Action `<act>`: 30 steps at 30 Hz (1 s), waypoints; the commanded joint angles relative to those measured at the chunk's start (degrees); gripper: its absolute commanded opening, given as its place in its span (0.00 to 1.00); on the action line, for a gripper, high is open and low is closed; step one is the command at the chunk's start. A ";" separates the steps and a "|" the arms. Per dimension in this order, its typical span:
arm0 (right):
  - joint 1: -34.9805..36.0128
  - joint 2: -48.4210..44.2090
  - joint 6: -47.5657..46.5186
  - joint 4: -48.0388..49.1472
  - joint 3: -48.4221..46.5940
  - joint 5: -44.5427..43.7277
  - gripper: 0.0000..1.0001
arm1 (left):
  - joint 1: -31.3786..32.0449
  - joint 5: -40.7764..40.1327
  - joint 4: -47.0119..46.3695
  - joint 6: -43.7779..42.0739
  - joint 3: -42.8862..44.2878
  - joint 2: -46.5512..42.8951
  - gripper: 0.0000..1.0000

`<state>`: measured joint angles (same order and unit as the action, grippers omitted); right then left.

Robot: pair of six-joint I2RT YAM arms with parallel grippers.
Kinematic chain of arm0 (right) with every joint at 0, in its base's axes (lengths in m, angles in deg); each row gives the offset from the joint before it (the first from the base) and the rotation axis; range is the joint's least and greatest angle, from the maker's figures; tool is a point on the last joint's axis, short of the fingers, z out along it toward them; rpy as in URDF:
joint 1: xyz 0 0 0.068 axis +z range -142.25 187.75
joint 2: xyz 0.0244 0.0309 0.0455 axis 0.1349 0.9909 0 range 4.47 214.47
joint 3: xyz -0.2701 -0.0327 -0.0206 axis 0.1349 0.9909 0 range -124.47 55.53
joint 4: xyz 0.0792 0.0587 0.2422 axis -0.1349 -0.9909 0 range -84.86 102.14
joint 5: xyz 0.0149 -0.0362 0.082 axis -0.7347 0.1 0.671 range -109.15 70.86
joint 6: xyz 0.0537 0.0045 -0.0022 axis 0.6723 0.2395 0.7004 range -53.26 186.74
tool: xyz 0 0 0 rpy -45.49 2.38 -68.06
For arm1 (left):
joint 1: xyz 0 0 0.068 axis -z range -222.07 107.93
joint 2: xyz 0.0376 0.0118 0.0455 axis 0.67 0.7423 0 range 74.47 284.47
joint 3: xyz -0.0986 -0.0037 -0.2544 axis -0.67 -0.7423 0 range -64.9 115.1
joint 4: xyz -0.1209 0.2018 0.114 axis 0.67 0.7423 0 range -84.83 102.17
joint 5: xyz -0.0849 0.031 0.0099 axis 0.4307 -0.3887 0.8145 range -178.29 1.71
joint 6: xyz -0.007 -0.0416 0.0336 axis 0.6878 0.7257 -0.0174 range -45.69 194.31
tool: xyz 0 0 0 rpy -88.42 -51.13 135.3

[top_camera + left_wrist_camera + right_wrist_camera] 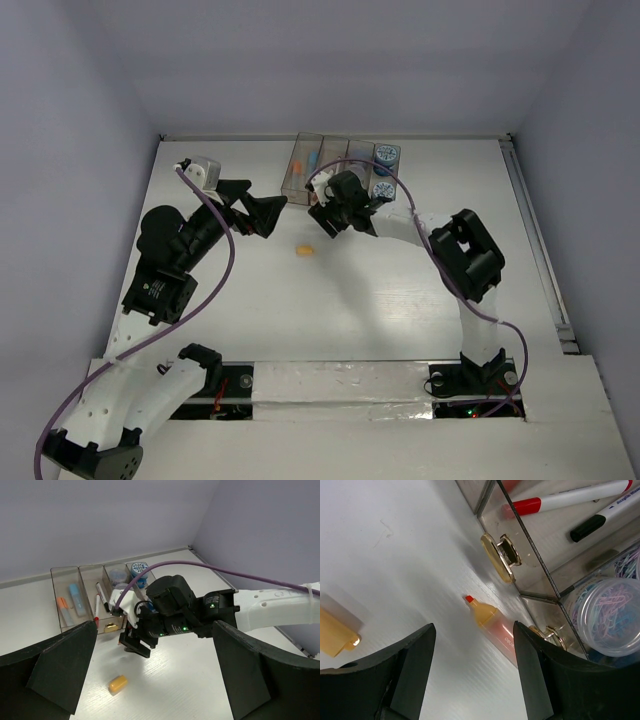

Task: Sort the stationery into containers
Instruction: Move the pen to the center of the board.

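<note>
Far left, left gripper [260, 203] wide open, nothing in it, poised short of the bins. Just past it, small orange plastic cap [118, 683] loose on the white table [400, 300], apart from everything else. Next, right gripper [472, 647] roughly half open and empty, hovering over the uncapped orange highlighter with the red tip [492, 625], flat on the table just beside the near ends of the row of translucent grey-brown plastic bins [64, 569]. Looks like a pick coming up: turn the wrist a touch to square the fingers across the barrel, drop straight down, keep off the brass-coloured label holder [501, 555], close gently to avoid rolling it. Then lift above the bin rims before carrying, probably to the leftmost bin with the other stubby markers. Tight on the bin side, bare table toward the near edge; further right, open surface up to the side rail [535, 240], wall close beyond
</note>
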<state>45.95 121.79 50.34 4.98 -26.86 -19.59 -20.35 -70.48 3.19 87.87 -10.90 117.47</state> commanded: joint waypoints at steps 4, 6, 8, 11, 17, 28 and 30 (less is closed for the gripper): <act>0.04 1.16 2.52 4.78 0.83 0.01 0.69 | 0.43 0.57 -3.56 -0.64 -0.03 -0.73 0.98; 0.04 1.95 3.04 5.05 0.91 0.01 0.69 | 0.43 0.74 -3.56 -0.64 -0.03 -0.64 0.98; 0.04 2.65 3.39 5.22 1.18 0.97 0.69 | 0.43 0.66 -3.47 -0.64 -0.12 -0.73 0.98; 0.04 2.57 4.53 5.93 2.23 2.20 0.69 | 0.43 0.74 -3.56 -0.64 -0.03 -0.73 0.98; 1.17 -1.30 9.36 9.97 7.67 1.43 0.69 | 0.43 0.92 -3.73 -0.47 -0.03 -0.64 0.98; 10.41 -1.83 28.96 0.32 0.84 -12.29 0.65 | 0.43 1.01 -3.73 -0.55 -0.12 -0.73 0.98; 10.41 -2.35 30.02 -1.89 -0.57 -13.52 0.66 | 0.43 0.75 -3.56 -0.73 -0.12 -0.82 0.98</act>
<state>56.13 120.56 74.27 7.49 -23.04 -28.60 -20.27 -70.29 3.19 87.85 -10.90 117.47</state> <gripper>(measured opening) 0.652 0.984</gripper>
